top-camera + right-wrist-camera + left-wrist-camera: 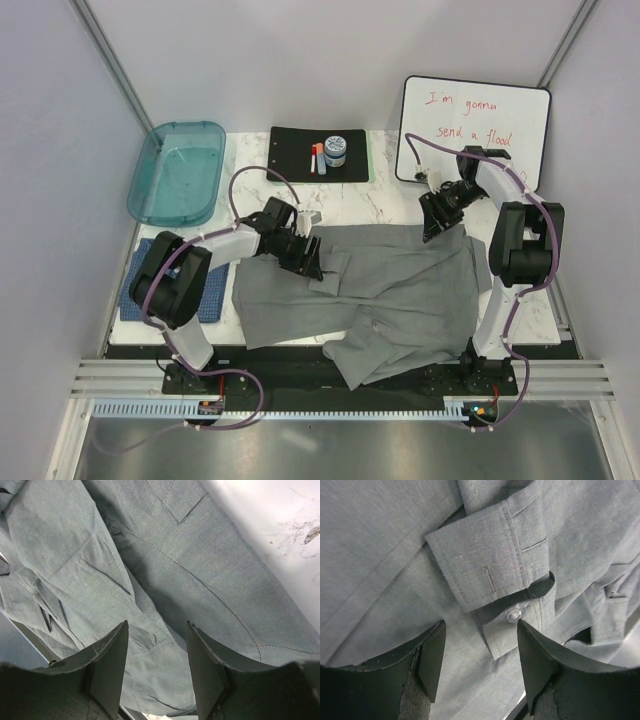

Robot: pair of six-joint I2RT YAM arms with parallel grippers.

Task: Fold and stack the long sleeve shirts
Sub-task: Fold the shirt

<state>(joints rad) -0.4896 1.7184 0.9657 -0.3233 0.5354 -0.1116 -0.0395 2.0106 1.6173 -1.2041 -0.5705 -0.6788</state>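
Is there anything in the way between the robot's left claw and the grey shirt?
No, nothing I can see. The left claw hangs open right over the grey shirt. The shirt's buttoned cuff lies just below it, with only air between.

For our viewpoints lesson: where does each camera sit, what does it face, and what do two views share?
Top external: above, behind the bases, looking down at table, grey shirt, both arms.
Left wrist: on that wrist, facing the cuff past left gripper.
Right wrist: likewise, facing grey shirt and table past right gripper.
Shared: the grey shirt.
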